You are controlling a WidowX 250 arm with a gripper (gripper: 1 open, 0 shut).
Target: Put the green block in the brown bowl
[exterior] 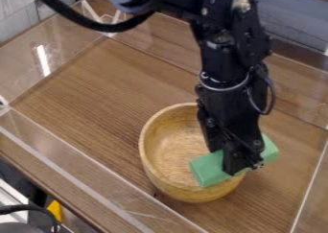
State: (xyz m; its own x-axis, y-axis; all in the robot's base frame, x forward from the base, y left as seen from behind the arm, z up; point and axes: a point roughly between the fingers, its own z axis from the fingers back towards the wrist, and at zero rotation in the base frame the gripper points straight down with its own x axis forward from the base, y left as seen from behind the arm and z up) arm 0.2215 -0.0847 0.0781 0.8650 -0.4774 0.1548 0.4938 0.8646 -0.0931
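Note:
The green block [216,170] is a bright green bar held in my black gripper [237,158], which is shut on it. It hangs tilted over the right part of the brown bowl [164,152], a round light tan wooden bowl on the table. The block's lower end overlaps the bowl's near right rim in this view. Whether the block touches the bowl I cannot tell. My arm comes down from the top of the frame, straight above the bowl.
The wooden tabletop [115,83] is enclosed by clear plastic walls [52,55] on the left and front. The table's front edge runs diagonally at the lower left.

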